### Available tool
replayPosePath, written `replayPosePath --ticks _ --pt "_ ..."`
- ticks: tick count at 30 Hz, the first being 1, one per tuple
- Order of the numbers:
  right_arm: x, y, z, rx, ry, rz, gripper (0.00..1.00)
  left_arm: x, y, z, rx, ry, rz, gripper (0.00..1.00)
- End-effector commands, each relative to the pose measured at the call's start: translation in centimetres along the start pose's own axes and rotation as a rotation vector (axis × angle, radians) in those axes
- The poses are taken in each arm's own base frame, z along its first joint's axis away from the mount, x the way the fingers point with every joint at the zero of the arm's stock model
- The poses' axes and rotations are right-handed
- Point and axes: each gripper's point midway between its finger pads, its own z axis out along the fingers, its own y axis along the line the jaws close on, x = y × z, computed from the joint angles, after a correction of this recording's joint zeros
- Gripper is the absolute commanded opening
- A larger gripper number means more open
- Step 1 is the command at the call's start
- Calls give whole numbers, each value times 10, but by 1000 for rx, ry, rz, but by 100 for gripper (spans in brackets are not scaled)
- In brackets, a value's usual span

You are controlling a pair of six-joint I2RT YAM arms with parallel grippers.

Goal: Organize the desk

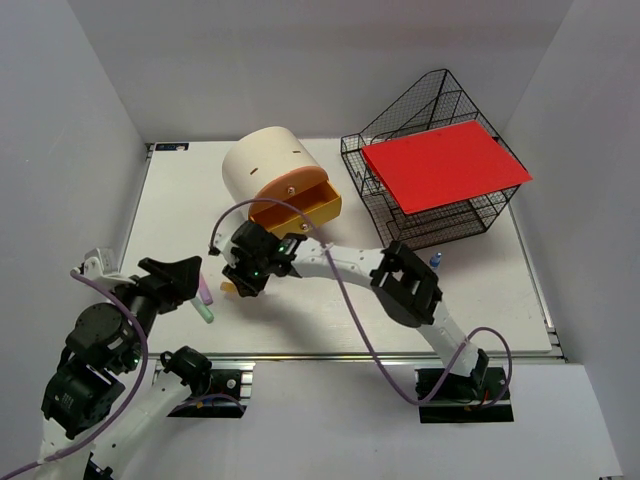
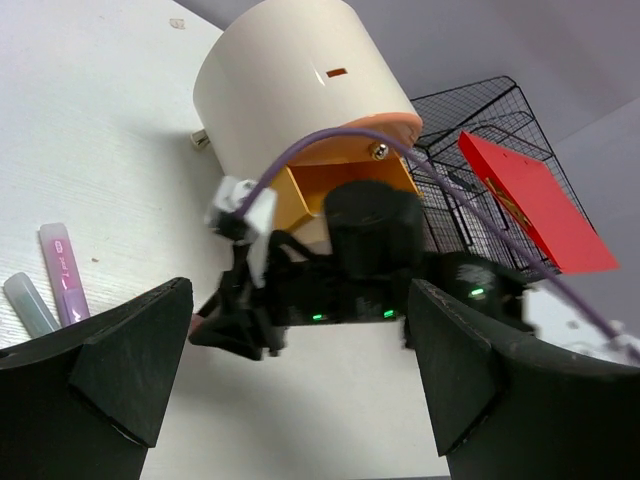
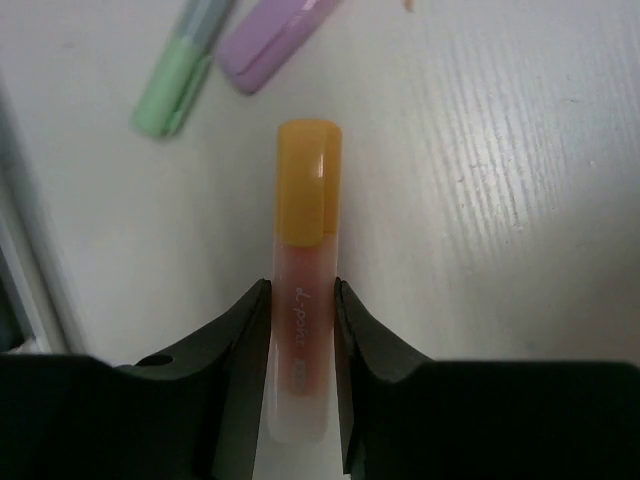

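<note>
The desk, a flat white tabletop with a silver rail along its near edge, lay inside plain white walls beneath both arms. At its back a cream cylindrical drawer box stood with its orange drawer open, the contents hidden, beside a black wire-mesh tray rack topped by a red folder. The right gripper was clamped on an orange-capped highlighter near a green-capped pen and a purple tube, while the left gripper hung nearby, jaws spread and holding nothing.
</note>
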Motion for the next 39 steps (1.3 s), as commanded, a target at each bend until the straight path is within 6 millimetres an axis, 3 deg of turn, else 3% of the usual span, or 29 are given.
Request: replayPosePath --ticks 1,5,9,16,17,22,26,29,39 --pt "-40 43 -62 -242 -104 -109 0 -4 -8 1 23 1 -7 98" --pt "-59 60 -108 -346 -174 -197 0 -6 -13 -1 44 2 -8 98" --pt "-78 57 -143 -336 -220 -243 0 -8 -17 0 56 1 -2 98" --pt "-101 11 -202 -182 -291 -369 0 -14 -25 3 73 -3 6 98" --pt "-106 -3 -217 -129 -308 -383 0 -13 -25 4 71 -1 9 98" --pt "-113 -50 -250 32 -315 -505 0 -8 -26 9 76 5 13 98" --pt "-109 -91 -257 145 -262 -607 0 -3 -28 16 74 20 17 98" --pt "-100 -116 -249 187 -195 -706 0 -1 -29 19 75 23 26 98" --pt "-76 -154 -215 229 -59 -934 0 8 -27 26 58 50 36 98"
